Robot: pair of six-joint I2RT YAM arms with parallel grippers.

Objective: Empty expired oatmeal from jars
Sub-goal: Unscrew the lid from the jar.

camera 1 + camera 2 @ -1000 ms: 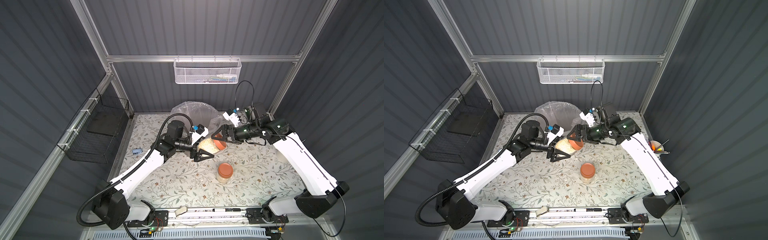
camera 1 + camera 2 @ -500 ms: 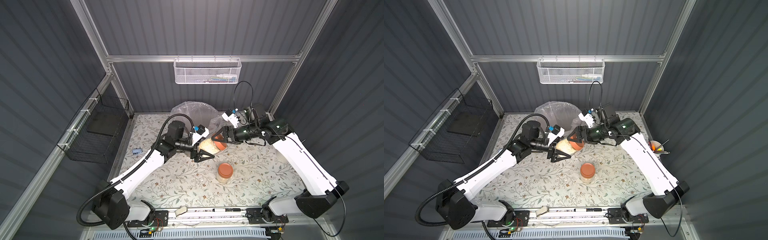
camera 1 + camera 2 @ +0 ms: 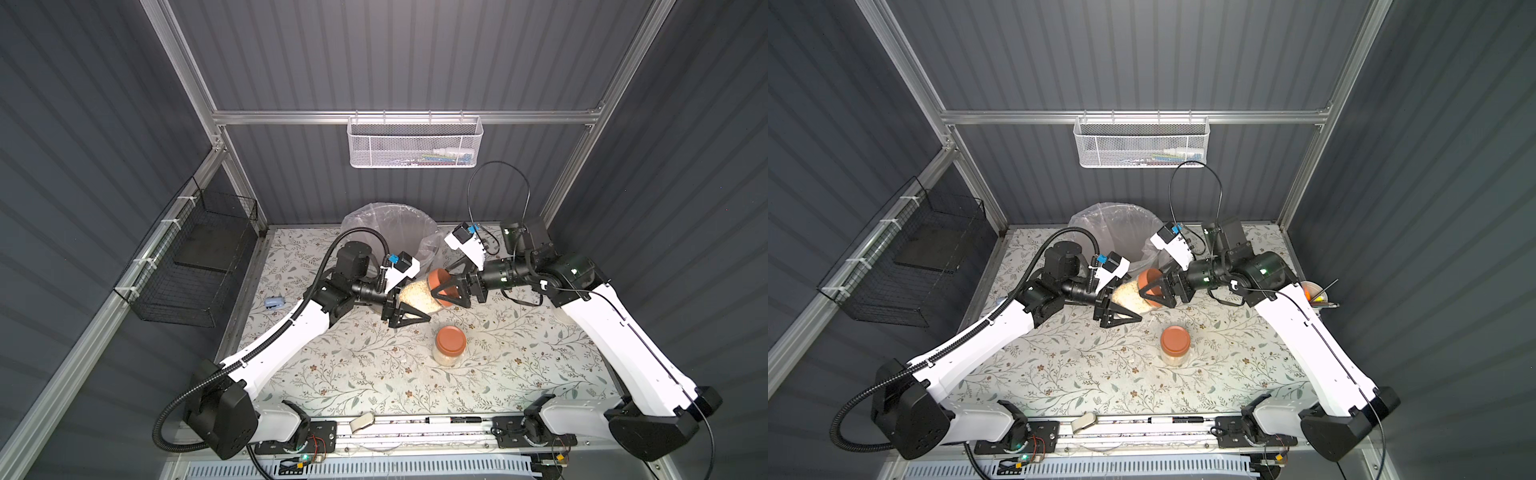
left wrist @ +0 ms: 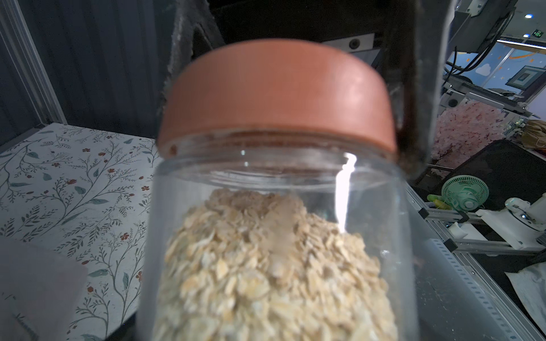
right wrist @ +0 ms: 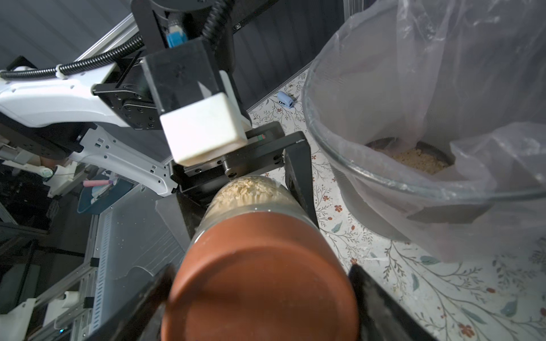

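- Reveals from the right wrist alone: oatmeal (image 5: 419,161) at the bottom of the bin (image 5: 369,88).
- Confirms from the left wrist: held jar (image 4: 277,177) filled with flakes, lid (image 4: 277,94) on.
- Shows in both top views a second jar (image 3: 450,347), upright and capped, on the worktop (image 3: 332,374); bin just behind.
- Clamps left jaws on the held jar's glass, tilted above the worktop.
- Pinches right jaws on the lid, forearms meeting head-on.

Left wrist view: jar (image 4: 274,236) base runs out of frame; oatmeal (image 4: 266,280) soft-focus up close.
Right wrist view: right gripper (image 5: 260,274) fingers (image 5: 375,298) blurred and cropped beside the lid (image 5: 257,301).
Top views: wire basket (image 3: 415,143), upper centre, contents too small to identify.
Small blue item (image 3: 273,302), left of centre, unidentifiable.
White cup (image 3: 1314,284), right of centre, half hidden behind the right arm (image 3: 1308,332).
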